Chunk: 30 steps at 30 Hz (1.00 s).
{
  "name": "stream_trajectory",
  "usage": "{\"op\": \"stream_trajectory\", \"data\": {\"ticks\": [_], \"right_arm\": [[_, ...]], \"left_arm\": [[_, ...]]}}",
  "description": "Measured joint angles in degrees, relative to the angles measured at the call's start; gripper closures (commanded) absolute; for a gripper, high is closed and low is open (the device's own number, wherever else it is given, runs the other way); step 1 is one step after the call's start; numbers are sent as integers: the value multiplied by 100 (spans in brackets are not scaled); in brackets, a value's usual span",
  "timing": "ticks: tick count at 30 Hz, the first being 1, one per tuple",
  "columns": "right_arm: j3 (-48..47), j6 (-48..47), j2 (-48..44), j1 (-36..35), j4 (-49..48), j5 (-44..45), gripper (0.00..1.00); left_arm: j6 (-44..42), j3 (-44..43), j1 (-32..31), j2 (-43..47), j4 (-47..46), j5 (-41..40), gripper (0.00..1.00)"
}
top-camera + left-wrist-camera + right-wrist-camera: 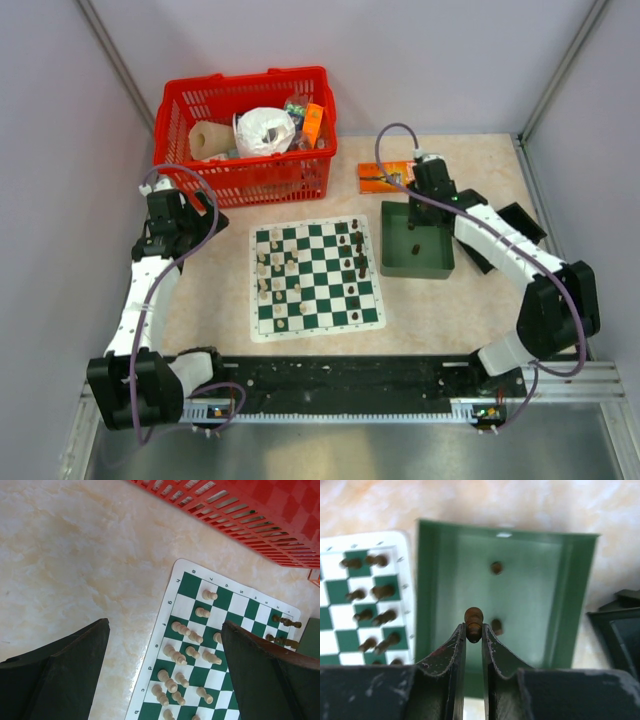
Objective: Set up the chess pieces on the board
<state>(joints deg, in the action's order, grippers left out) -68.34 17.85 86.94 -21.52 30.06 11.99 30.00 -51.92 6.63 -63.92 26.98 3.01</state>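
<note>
The right gripper [473, 630] is clamped on a single dark chess piece [473, 621], its rounded head showing just past the fingertips, over the dark green tray [445, 580]. The piece is clear of the tray floor. Two loose dark pieces [496, 568] stand apart inside the tray, one near its far wall and one close behind the held piece. The tray sits just beside the right edge of the board [300, 334], a green-and-white checked mat in the middle of the pale marbled worktop [75, 555]. Cream pieces [176, 656] crowd the board's left columns and dark pieces [382, 591] its right, all of them standing upright. The left gripper [165, 625] hangs with its jaws wide apart and empty off the board's left corner, near the red basket [245, 185].
</note>
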Motion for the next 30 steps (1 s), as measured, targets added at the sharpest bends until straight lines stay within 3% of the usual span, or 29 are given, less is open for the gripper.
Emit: {"op": "stream_trajectory", "data": {"ticks": [17,30], "right_arm": [[951,1058,-951,-2555,616,376,87],[1410,1375,-599,-3209,374,533,87]], "left_arm": [[22,79,0,4,-4,98,1],[59,170,0,109,-37,173,1]]}}
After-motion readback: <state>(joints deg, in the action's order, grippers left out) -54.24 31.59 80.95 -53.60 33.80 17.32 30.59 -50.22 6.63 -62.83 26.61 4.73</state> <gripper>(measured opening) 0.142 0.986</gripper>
